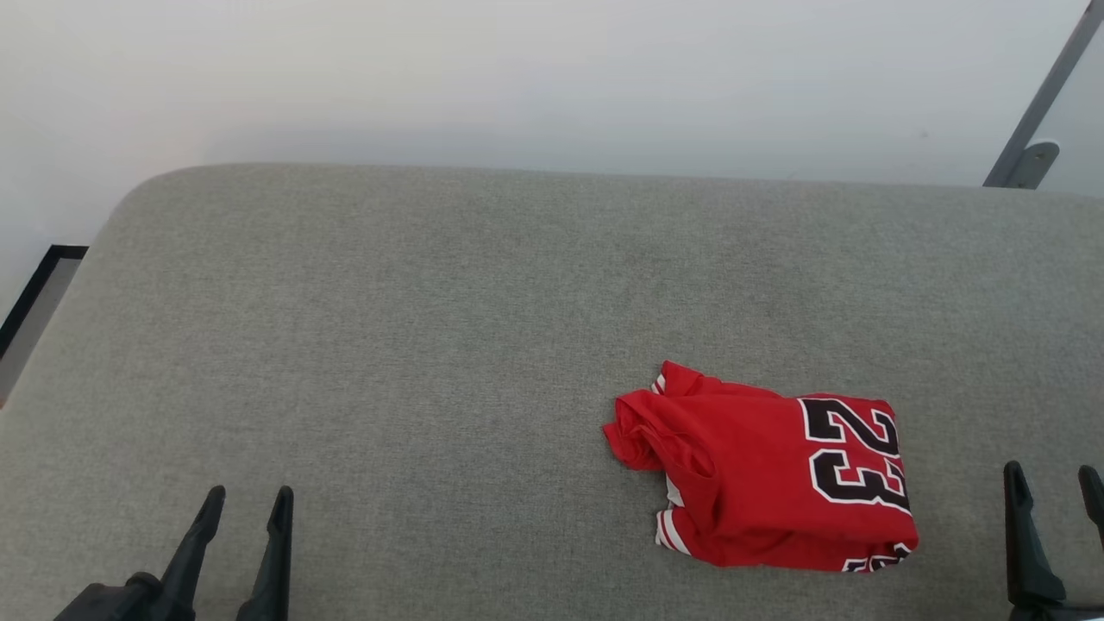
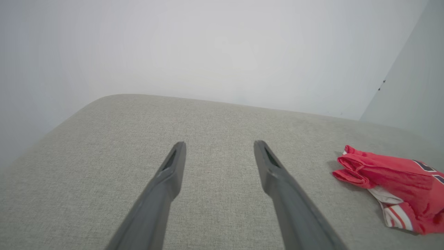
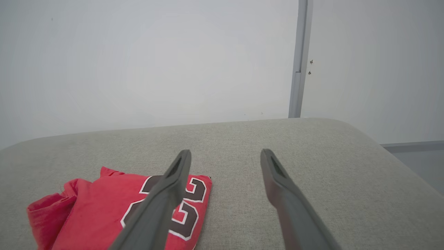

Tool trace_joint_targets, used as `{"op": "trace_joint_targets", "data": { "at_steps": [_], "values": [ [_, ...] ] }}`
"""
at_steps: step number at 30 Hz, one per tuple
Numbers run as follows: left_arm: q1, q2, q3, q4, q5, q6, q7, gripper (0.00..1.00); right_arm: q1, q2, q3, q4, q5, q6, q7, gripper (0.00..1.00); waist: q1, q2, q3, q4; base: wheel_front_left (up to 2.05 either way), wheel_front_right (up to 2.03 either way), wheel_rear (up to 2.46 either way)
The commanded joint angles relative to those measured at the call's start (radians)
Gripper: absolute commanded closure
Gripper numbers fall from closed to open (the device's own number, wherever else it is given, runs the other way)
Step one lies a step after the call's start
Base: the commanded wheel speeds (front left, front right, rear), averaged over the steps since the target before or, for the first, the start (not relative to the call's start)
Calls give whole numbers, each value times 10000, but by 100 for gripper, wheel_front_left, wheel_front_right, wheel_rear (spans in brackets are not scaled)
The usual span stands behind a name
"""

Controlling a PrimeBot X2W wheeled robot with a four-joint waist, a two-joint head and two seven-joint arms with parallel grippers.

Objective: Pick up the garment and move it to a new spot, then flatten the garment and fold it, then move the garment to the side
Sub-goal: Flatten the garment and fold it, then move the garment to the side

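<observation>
The garment (image 1: 768, 479) is a red jersey folded into a compact bundle, with a dark number 23 outlined in white on top and striped trim at its near left edge. It lies on the grey cushioned surface (image 1: 431, 345), right of centre and near the front. In the left wrist view the garment (image 2: 395, 187) lies far to the right; in the right wrist view the garment (image 3: 104, 211) lies at the lower left, partly behind one finger. My left gripper (image 1: 246, 500) is open at the lower left, well apart from it. My right gripper (image 1: 1054, 479) is open just right of it, holding nothing.
A pale wall rises behind the surface. A grey metal post (image 1: 1035, 112) stands at the far right corner. A dark-framed edge (image 1: 34, 293) shows past the surface's rounded left end. The surface's right end (image 3: 381, 152) curves down toward the floor.
</observation>
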Motion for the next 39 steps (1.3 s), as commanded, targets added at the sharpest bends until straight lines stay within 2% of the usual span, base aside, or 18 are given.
{"op": "trace_joint_targets", "data": {
  "at_steps": [1, 20, 24, 29, 32, 36, 38, 39],
  "values": [
    [53, -26, 49, -36, 56, 25, -48, 0, 50, 54, -18, -71, -70, 0, 25, 0, 0, 0, 18, -18, 0, 0, 0],
    [-248, -37, -22, -78, 15, 25, -48, 0, -120, 367, -16, -344, -171, 0, 311, 0, 0, 0, 196, -6, 0, 0, 0],
    [-313, -86, -9, -97, -54, 25, -48, 0, -323, 195, 234, -403, -283, 0, 826, 0, 0, 0, 358, 1, 0, 0, 0],
    [-551, -138, -77, -74, -185, 25, -48, 0, -917, -416, 679, -501, -346, 0, 2774, 0, 0, 0, 742, -31, 0, 0, 0],
    [-757, -182, -179, -57, -208, 25, -48, 0, -1446, -912, 932, -672, -190, -2, 4478, 0, 0, 0, 1010, -9, 0, 0, 0],
    [-1126, -220, -405, -10, -315, 25, -48, 0, -2119, -1615, 1343, -820, 337, -2, 7306, 0, 0, 0, 1406, 67, 0, 0, 0],
    [-1279, -227, -540, 10, -378, 25, -48, 0, -2425, -1728, 1393, -825, 697, -2, 8706, 0, 0, 0, 1580, 120, 0, 0, 0],
    [-1279, -227, -540, 10, -378, 25, -48, 0, -2425, -1728, 1393, -825, 697, -2, 8706, 0, 0, 0, 1580, 120, 0, 0, 0]
  ]
}}
